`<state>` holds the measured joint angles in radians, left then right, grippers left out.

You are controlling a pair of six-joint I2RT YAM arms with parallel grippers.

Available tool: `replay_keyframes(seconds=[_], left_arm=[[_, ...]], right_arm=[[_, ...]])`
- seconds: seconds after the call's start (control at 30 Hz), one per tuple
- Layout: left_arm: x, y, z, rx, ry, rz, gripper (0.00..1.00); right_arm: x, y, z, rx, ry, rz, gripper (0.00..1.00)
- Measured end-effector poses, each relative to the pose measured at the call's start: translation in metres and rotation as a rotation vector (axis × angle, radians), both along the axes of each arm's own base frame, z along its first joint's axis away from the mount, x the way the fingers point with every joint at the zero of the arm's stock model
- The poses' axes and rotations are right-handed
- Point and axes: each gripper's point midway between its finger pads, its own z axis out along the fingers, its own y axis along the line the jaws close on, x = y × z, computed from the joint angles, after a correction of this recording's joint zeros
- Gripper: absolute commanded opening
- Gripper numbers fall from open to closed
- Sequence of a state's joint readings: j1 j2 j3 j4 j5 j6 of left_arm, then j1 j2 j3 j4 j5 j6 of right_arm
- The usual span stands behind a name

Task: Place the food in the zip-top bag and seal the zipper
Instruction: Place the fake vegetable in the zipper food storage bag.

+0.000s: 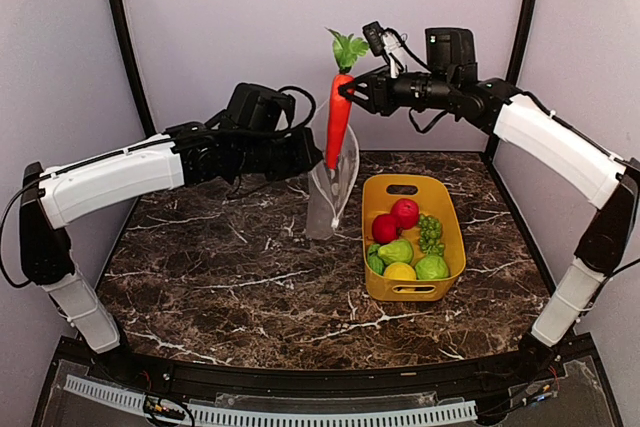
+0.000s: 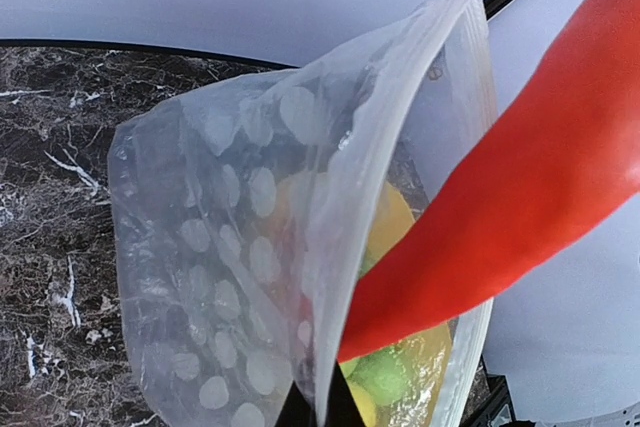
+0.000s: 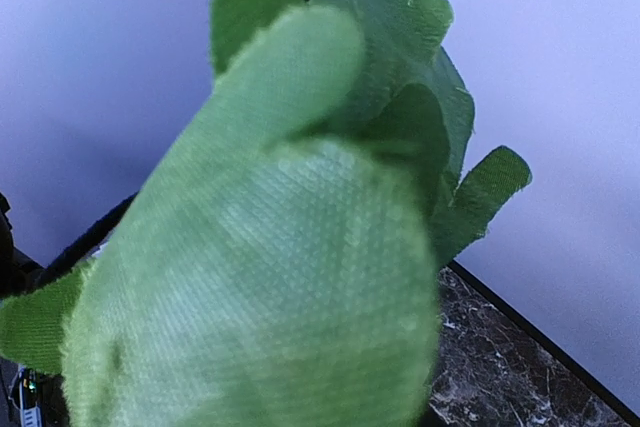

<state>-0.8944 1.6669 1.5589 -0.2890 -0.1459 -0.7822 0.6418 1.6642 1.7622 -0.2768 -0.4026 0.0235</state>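
Observation:
My left gripper (image 1: 308, 154) is shut on the edge of the clear dotted zip-top bag (image 1: 331, 190) and holds it upright with its mouth open. In the left wrist view the dark fingers (image 2: 296, 413) pinch the bag wall (image 2: 225, 247), and the zipper strip (image 2: 478, 57) runs along the open mouth. My right gripper (image 1: 353, 94) is shut on the top of a red-orange toy carrot (image 1: 338, 129), which hangs tip-down into the bag mouth (image 2: 520, 197). Its green leaves (image 3: 280, 247) fill the right wrist view and hide the fingers.
A yellow bin (image 1: 458, 237) stands right of the bag, holding red pieces (image 1: 404, 213), green grapes (image 1: 431, 233), a lemon (image 1: 400, 272) and a green round one (image 1: 432, 267). Purple walls close the back and sides.

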Motion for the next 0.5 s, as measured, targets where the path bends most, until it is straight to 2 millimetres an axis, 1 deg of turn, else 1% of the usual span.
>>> replay_keyframes(seconds=[0.1,0.17,0.23,0.3,0.37,0.5], left_arm=[[0.000,0.002,0.006,-0.009,-0.010,0.005,0.01],[0.000,0.002,0.008,-0.019,-0.014,0.009,0.01],[0.001,0.002,0.007,-0.026,-0.014,0.014,0.01],[0.001,0.003,0.001,-0.026,-0.008,0.023,0.01],[0.003,0.005,-0.007,-0.023,-0.001,0.036,0.01],[0.005,0.009,-0.021,-0.012,0.005,0.062,0.01]], right_arm=[[0.001,0.001,-0.006,-0.012,0.000,-0.013,0.01],[-0.003,0.006,-0.011,-0.025,0.009,-0.008,0.02],[-0.014,0.015,-0.018,-0.043,0.027,0.012,0.01],[-0.025,0.024,-0.028,-0.057,0.063,0.033,0.01],[-0.033,0.029,-0.042,-0.074,0.116,0.039,0.01],[-0.042,0.028,-0.081,-0.125,0.238,0.021,0.02]])
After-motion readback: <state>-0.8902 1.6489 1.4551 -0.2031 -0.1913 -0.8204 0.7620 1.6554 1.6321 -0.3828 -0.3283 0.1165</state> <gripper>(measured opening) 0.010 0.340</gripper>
